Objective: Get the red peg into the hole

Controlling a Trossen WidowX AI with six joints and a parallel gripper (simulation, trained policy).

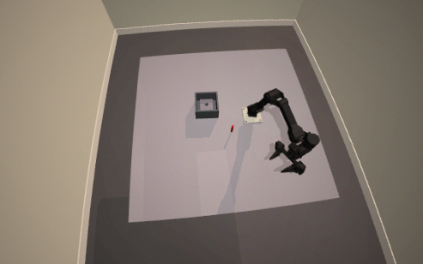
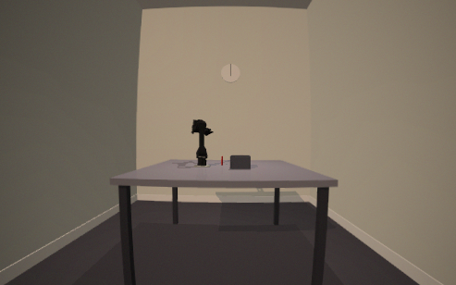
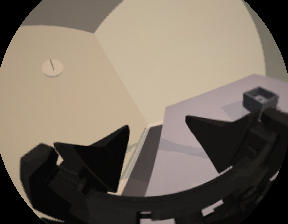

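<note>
A bare, lab-like room: a robot arm [image 1: 287, 112] [image 2: 202, 140] on a table [image 1: 170, 171] [image 2: 225, 182] [image 3: 187, 175], plain walls, one clock [image 2: 230, 73] [image 3: 52, 68].

The counter [image 1: 170, 171] [image 2: 225, 175] has a pale colour, greyish with a little lilac in it, and its legs [image 2: 321, 231] are dark grey. The peg [image 1: 232, 129] [image 2: 222, 161] is bright red. The box [image 1: 207, 114] [image 2: 240, 162] [image 3: 260, 101] is of a dark blue-grey colour. The arm [image 1: 289, 115] [image 2: 202, 140] and the gripper [image 1: 282, 165] [image 2: 211, 131] [image 3: 158, 123] are black. Under the arm, the base plate [image 1: 256, 120] is cream white, with small dark dots near its corners. The floor [image 1: 170, 244] [image 2: 225, 254] is dark, between brown and grey. The clock [image 2: 230, 73] [image 3: 52, 68] is pale, with a thin dark line on its face.
</note>
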